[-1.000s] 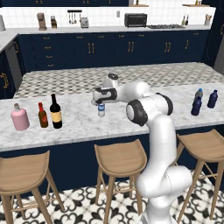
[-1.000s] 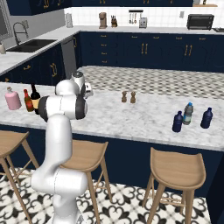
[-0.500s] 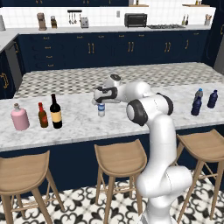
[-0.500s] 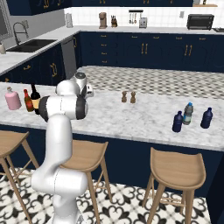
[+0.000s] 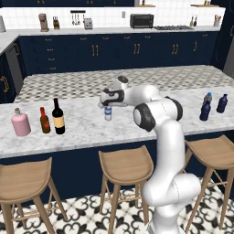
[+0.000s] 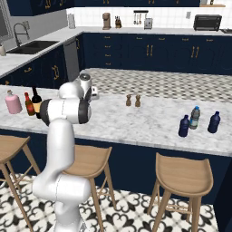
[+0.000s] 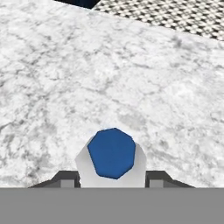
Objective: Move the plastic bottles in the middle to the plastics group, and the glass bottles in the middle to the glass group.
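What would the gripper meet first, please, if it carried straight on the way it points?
The clear bottle directly below: the gripper points down at it, jaws on either side of it. Beneath it lies the marble counter.

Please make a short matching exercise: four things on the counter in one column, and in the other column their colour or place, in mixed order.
Things:
1. jug
2. wine bottle
3. small clear bottle
4. two little shakers

Descriptions:
A. under the gripper
B. pink
C. standing together mid-counter
D. tall, dark, yellowish label

Pairs: 1-B, 2-D, 3-A, 4-C
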### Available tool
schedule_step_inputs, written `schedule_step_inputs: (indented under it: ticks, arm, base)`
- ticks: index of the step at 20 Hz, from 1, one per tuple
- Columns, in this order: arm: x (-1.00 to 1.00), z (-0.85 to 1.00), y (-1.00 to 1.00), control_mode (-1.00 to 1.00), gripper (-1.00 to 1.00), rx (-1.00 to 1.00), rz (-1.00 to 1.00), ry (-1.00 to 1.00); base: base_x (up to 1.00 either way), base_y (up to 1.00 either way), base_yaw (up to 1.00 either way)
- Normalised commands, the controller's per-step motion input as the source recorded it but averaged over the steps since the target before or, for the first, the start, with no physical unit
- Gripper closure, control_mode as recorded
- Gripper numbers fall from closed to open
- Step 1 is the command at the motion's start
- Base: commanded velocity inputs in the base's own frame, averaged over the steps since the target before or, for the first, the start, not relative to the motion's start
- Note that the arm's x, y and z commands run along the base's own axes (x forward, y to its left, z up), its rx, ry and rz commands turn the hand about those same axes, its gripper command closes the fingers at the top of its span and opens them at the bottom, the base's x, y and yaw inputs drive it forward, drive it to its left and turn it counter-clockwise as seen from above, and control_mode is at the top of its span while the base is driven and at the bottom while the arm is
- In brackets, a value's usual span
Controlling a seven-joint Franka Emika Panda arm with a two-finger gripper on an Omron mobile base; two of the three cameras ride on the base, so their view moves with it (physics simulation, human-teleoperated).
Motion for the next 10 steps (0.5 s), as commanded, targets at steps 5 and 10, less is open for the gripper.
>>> schedule_step_inputs:
  ticks: [5,10]
  arm:
    - [-0.11,0.33,-0.55,-1.0,1.0,0.02,-0.11,0.0]
    - [-0.19,0.3,-0.78,-1.0,1.0,0.04,-0.12,0.0]
  base:
    - [0.0,0.0,0.0]
    - [0.0,0.0,0.0]
